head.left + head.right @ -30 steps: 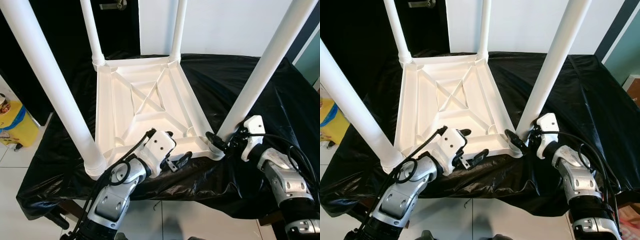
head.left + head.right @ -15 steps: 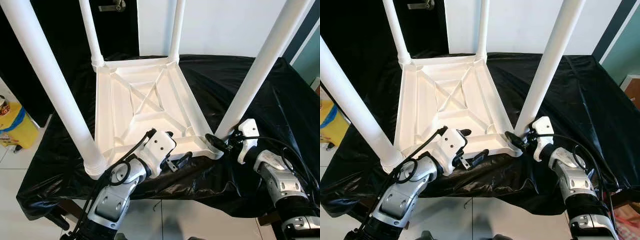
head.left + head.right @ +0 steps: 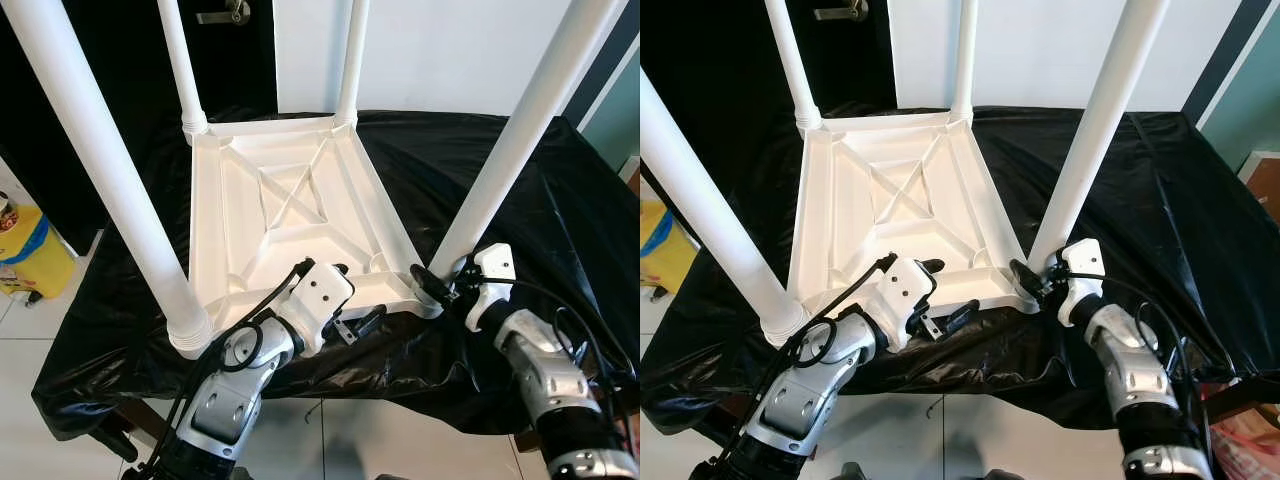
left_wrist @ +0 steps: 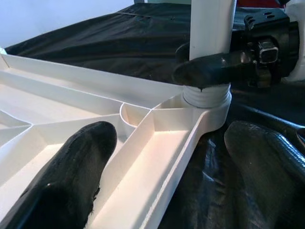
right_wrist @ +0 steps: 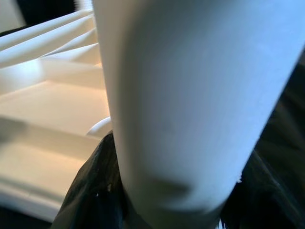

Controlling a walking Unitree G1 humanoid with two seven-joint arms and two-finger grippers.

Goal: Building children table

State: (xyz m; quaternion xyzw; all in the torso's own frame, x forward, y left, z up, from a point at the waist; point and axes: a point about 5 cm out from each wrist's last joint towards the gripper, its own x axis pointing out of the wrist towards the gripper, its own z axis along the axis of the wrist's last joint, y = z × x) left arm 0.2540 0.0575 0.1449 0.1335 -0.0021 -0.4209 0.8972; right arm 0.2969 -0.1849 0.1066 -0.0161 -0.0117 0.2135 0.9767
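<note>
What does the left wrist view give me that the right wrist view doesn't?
Left wrist view: the left gripper straddling the near rim of the upturned tabletop, one finger inside and one outside on the black cloth, plus the threaded base of the leg in its corner socket. Right wrist view: a blurred close-up of the leg between dark fingers. Both: the right gripper clasping the near right leg.

A black plastic sheet (image 3: pixel 500 160) drapes the work surface, a yellow bag (image 3: pixel 30 250) sits on the tiled floor (image 3: pixel 30 330) to the left, and a white wall (image 3: pixel 450 50) stands behind.
</note>
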